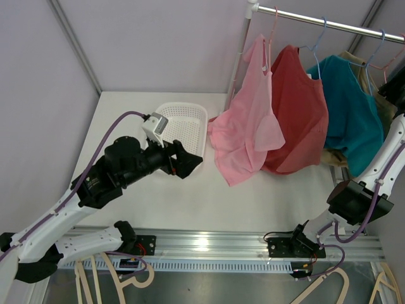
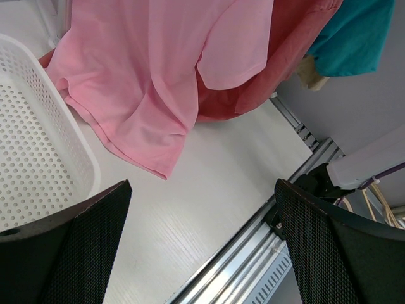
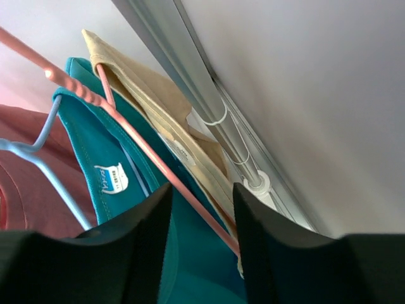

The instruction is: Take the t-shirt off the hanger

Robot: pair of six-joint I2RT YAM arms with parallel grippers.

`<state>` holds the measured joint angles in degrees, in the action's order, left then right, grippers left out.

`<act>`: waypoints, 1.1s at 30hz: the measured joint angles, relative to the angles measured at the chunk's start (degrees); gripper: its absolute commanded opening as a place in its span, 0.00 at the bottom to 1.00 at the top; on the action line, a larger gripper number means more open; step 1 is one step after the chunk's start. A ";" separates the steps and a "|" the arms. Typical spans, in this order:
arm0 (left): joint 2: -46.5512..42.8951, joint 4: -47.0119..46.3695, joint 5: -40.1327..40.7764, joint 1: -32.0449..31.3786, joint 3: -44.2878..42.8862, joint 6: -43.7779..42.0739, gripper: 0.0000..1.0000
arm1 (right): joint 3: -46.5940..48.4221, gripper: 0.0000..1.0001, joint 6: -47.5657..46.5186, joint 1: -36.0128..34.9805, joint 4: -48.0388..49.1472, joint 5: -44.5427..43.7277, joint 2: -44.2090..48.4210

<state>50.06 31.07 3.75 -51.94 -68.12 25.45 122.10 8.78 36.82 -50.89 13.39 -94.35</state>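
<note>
1. We take the tan t-shirt (image 3: 166, 117) to be the one to free. It hangs on a pink hanger (image 3: 136, 140) at the far right end of the rail (image 1: 329, 24), behind the teal t-shirt (image 1: 345, 111).
2. Our right hand (image 3: 201, 197) is up at that end of the rail. Its jaws are narrowed, with the hanger's sloping arm running between them. We cannot tell whether they actually pinch it.
3. Our left hand (image 2: 202, 187) stands wide and empty, high up and well to the left of the rail. It is over the tabletop (image 1: 253, 202), beside the white basket (image 1: 188, 123).
4. We judge the first risk to be gripping bare hanger only. A pull could then slide the hanger along the rail or unhook it, shirt and all.
5. The teal collar and its blue hanger (image 3: 39, 153) lie just beside the jaws. A slightly off closure could catch the wrong garment.
6. With the left hand so far from the rail, nothing steadies the cloth. The hanger may swing, and the shirt could slip down below the rail's right end, out of easy reach.
</note>
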 measured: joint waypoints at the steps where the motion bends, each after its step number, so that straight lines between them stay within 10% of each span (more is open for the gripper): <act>1: 0.02 -0.02 0.00 0.00 0.00 0.00 1.00 | 0.00 0.45 0.00 0.00 0.07 0.07 -0.15; 9: -0.02 -0.02 0.07 0.00 0.00 0.00 0.99 | 1.14 0.40 0.09 0.00 0.26 1.79 -1.09; 13: -0.28 -0.02 0.13 0.00 0.00 -0.02 0.99 | 1.97 0.00 -0.31 -0.17 0.13 3.98 -1.75; 30: -1.62 -0.02 1.05 0.00 0.94 -0.09 1.00 | 6.62 0.00 -0.39 -2.91 -1.81 5.27 -4.02; 33: -1.88 -0.02 1.40 0.00 0.94 -0.22 1.00 | 7.39 0.13 -0.39 -3.37 -2.19 4.28 -4.48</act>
<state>48.18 31.05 5.15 -51.94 -67.18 25.23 129.49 8.38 33.45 -53.08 17.67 -98.83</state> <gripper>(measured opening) 0.994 0.058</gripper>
